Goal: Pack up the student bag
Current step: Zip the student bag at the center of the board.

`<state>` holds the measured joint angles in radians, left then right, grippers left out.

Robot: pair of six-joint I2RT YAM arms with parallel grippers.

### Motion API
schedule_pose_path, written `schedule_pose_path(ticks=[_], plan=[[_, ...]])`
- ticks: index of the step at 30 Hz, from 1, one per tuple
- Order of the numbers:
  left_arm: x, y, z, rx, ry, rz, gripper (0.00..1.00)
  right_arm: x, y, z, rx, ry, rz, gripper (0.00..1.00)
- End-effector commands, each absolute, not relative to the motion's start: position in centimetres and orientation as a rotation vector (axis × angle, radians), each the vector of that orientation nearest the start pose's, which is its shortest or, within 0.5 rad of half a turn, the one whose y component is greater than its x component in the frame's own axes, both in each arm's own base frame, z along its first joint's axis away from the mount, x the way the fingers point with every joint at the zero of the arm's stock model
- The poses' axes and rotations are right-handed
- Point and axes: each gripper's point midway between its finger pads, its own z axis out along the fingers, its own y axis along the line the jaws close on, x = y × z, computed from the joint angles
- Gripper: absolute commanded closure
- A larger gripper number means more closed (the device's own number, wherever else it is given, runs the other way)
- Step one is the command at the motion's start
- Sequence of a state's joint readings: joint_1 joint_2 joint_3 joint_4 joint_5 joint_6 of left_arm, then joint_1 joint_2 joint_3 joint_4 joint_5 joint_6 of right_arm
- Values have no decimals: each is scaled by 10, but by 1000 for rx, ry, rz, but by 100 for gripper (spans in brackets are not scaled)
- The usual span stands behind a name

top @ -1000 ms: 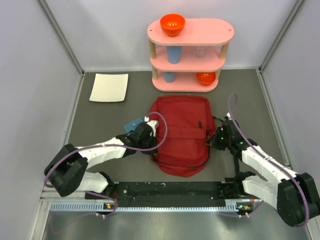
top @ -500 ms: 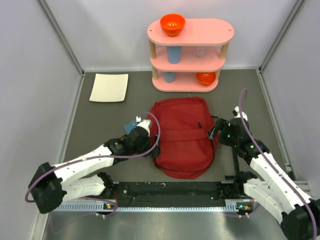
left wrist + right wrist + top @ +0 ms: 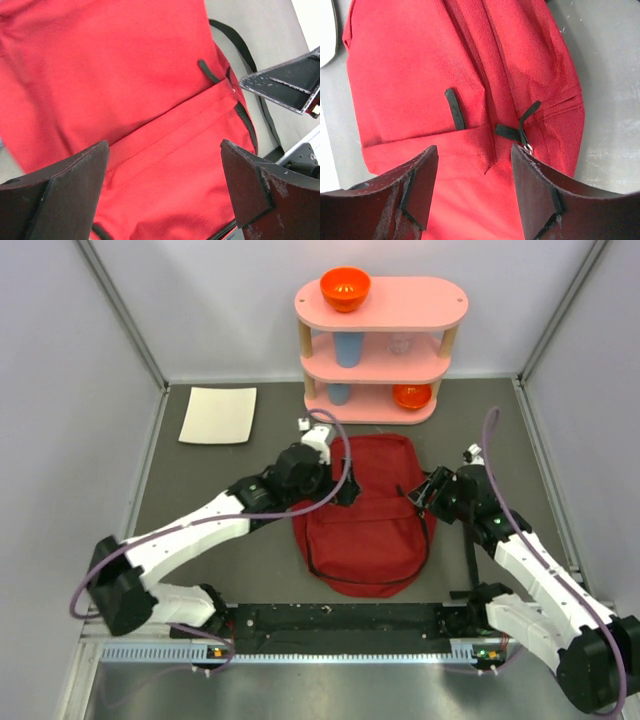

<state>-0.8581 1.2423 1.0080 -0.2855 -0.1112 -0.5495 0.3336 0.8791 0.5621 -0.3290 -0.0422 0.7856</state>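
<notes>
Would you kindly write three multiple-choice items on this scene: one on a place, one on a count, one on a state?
1. Where does the white sheet lie? A on the table, left of the pink shelf; B on the shelf's top tier; C on its bottom tier.
2. How many orange bowls does the shelf hold? A one; B two; C three.
3. How is the left gripper? A shut on a strap; B holding a cup; C open over the student bag.
Answers: A, it lies on bare table beside the shelf; B, one on top plus the bottom bowl; C, its fingers stand apart, empty.
</notes>
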Motion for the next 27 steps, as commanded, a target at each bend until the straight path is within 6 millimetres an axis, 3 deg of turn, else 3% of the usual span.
schedule_pose_path(ticks=[1, 4, 5, 7, 8, 10, 16, 25, 27], plan=[[261, -347, 225, 371, 2127, -901, 4, 268, 127, 129, 578, 2199, 728, 43], [271, -375, 230, 351, 2145, -976, 7, 266, 110, 115, 703, 2189, 708, 48], [275, -383, 219, 351, 2168, -981, 8, 264, 107, 112, 725, 2184, 703, 48], [276, -397, 224, 347, 2164, -1046, 11, 261, 103, 113, 753, 2151, 702, 48], [279, -403, 215, 344, 2185, -1054, 12, 257, 100, 108, 773, 2154, 689, 48], [281, -415, 220, 339, 2171, -1089, 16, 255, 93, 106, 811, 2130, 661, 48], [280, -446, 205, 370, 2209, -1134, 22, 253, 83, 114, 829, 2066, 634, 51], [289, -460, 164, 372, 2278, -1072, 26, 268, 84, 113, 775, 2139, 603, 59], [295, -459, 147, 373, 2325, -1007, 27, 270, 87, 115, 764, 2134, 619, 59]])
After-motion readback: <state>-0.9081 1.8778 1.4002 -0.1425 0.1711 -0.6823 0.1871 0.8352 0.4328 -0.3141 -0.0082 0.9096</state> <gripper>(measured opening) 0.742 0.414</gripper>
